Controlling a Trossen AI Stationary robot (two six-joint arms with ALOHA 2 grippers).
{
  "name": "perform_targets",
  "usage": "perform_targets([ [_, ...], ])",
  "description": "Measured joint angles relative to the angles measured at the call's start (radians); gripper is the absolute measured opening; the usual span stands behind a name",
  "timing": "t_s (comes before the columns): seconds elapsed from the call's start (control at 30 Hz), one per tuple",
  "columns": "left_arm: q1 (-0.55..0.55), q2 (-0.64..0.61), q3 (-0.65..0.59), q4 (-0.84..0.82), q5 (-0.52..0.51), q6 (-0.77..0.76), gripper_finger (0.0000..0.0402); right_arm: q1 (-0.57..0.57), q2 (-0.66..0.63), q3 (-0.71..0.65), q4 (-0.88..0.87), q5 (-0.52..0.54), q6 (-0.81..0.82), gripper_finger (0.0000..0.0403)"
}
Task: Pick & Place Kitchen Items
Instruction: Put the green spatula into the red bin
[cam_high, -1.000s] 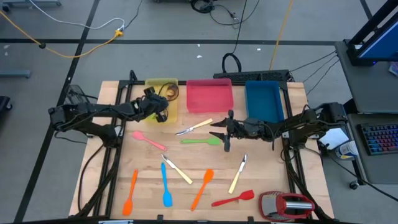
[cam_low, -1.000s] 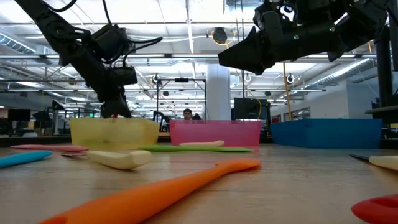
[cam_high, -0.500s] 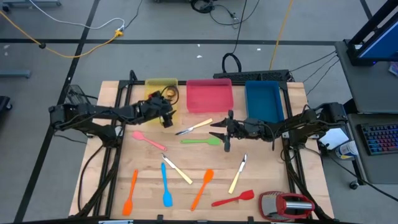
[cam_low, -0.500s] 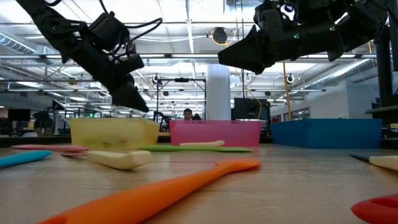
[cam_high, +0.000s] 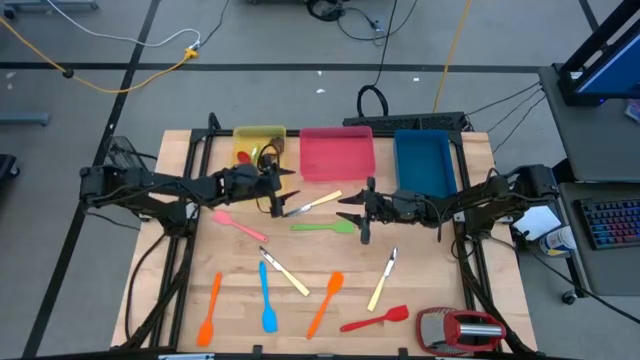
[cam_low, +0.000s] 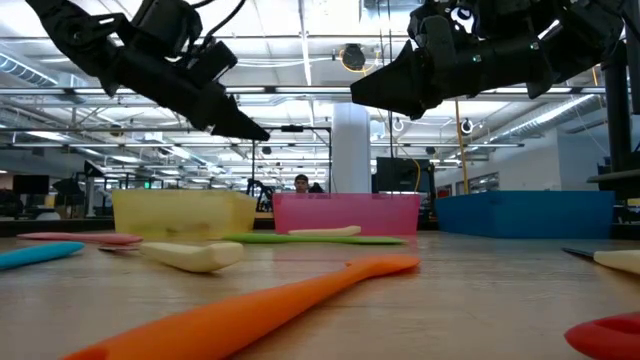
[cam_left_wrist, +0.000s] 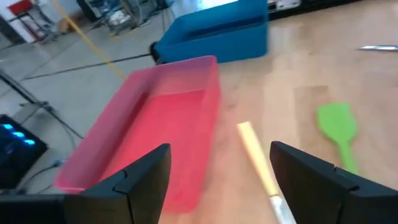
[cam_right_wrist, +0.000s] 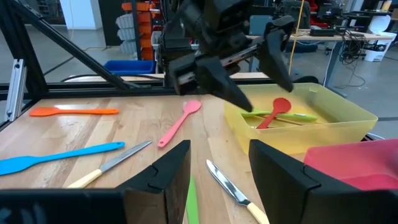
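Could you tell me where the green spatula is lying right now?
In the high view, the green spatula lies mid-table, below the pink tray, just left of the right end effector.

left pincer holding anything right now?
No. In the left wrist view the left pincer is open with nothing between its fingers, above the cream-handled knife beside the pink tray.

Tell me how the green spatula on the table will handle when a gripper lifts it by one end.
The green spatula lies flat and thin, so it probably needs a low pinch. It looks like soft silicone, so it may droop. Being slim, it is likely light.
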Motion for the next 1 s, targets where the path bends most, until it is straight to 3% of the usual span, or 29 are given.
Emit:
perform_targets([
  [0.6,-0.167,0.024,0.0,-0.101,0.002,-0.256,0.0226,0.0,0.0,0.0,-0.023,0.002,-0.005,0.0176],
  [1.0,-0.223,0.286,0.0,0.055,0.051,-0.35,0.019,0.0,0.0,0.0,-0.024,0.002,0.002,0.0194],
])
